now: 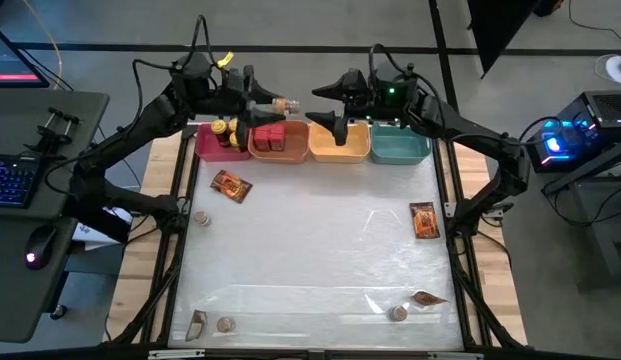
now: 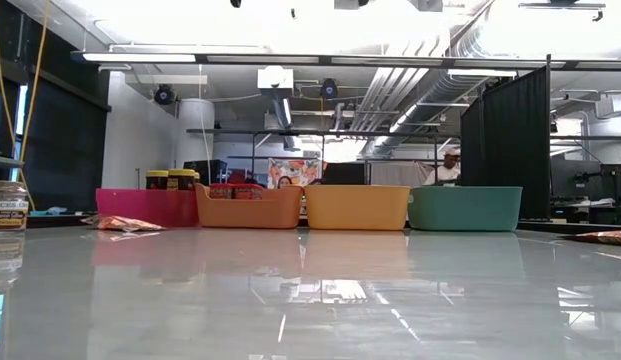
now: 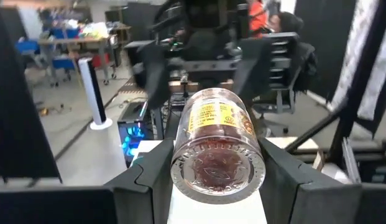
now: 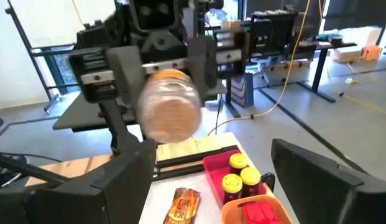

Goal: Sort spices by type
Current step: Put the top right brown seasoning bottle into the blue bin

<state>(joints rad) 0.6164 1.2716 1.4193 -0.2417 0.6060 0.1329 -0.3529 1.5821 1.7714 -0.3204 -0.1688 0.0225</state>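
The left claw point(image 1: 268, 104) pinches a small clear glass spice jar point(image 1: 281, 104) sideways above the orange plastic bin point(image 1: 278, 150). The right claw point(image 1: 328, 106), spread wide, faces it. Judged: line up squarely before closing, keep the left's hold until then.

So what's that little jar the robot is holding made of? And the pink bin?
The jar, clamped in the left gripper, looks like clear plastic or glass: you can see the brownish spice through its shiny wall and base. The pink bin looks like smooth, solid-coloured plastic with a soft sheen.
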